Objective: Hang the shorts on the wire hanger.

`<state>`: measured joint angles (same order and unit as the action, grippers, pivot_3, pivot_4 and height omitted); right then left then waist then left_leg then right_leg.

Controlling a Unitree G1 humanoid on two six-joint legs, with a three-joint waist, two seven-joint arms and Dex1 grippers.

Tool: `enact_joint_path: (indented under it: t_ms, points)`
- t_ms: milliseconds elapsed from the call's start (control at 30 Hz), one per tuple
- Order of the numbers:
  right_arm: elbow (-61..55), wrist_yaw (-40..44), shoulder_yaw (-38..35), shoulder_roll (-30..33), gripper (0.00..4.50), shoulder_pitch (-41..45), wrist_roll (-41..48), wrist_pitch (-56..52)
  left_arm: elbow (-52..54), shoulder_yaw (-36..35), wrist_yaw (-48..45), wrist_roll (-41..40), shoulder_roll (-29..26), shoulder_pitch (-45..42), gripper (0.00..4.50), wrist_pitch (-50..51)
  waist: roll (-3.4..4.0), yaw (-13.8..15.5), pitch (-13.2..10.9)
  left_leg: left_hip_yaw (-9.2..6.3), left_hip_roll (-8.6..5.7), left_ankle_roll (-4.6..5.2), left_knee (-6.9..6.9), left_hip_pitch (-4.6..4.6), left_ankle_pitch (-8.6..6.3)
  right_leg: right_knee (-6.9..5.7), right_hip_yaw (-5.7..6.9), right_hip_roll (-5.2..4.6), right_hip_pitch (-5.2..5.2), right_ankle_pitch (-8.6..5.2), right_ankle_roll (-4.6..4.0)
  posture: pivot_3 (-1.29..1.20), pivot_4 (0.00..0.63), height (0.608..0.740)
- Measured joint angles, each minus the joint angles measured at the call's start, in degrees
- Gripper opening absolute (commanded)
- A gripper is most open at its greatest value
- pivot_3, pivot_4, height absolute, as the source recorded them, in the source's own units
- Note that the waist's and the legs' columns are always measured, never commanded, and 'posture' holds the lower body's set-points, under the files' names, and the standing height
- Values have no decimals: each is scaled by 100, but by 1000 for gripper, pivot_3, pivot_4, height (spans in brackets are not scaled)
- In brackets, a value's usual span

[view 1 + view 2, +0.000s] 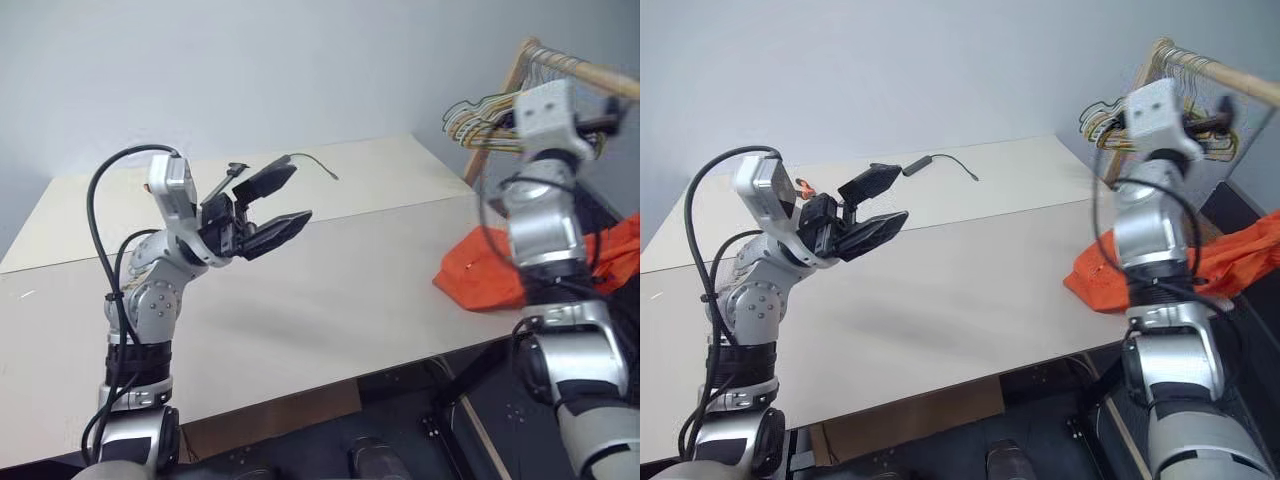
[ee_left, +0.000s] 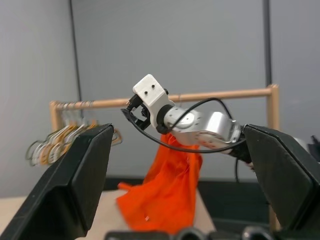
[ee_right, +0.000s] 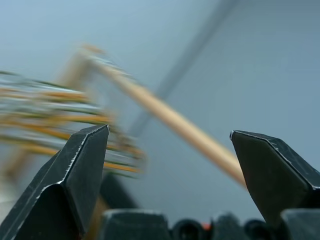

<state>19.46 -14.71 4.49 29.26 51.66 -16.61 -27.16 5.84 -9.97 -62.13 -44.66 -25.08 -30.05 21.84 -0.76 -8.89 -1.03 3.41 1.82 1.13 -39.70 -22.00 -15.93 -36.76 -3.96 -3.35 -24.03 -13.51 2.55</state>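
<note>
Our left gripper (image 1: 283,208) hovers above the pale desk (image 1: 330,290) with its jaws spread wide, holding and touching nothing. Our right gripper (image 3: 170,165) is raised toward the wooden rail (image 3: 170,122) of the clothes rack, jaws likewise wide apart and empty, with the rail running slantwise beyond the gap between them.

On the rail, at its end toward the desk, hangs a bundle of yellow and silvery hangers (image 2: 55,145), crowded together; our right forearm stands in front of part of them in the head views. A thin dark cable (image 1: 318,162) lies at the desk's far edge.

The shorts (image 2: 167,192) are bright orange, draped from near the rail down onto the desk's right-hand corner, their long axis running downward; a small white mark shows near the lower hem. Which wire among the bundle is the single grey hanger, we cannot tell.
</note>
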Motion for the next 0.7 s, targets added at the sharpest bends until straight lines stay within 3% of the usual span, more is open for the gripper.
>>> enact_joint_path:
  t_ms: [400, 700]
  points:
    - [-1576, 4123, 820, 308, 4474, -1635, 1078, 808, -126, -66, 308, 1366, -1324, 1421, 4500, -307, -12, 280, -5, 0, 5, 1, 2, -2, -1, 0, 11, -3, -7, 0, 0, 66, 0, 740]
    - [-1867, 5467, 786, 262, 4474, -2036, 1807, 926, 888, -319, 726, 1285, -1470, 2747, 4500, 65, -34, 803, -13, 6, 10, 0, 2, 1, -2, -4, 17, -3, -10, 0, -4, 160, 0, 740]
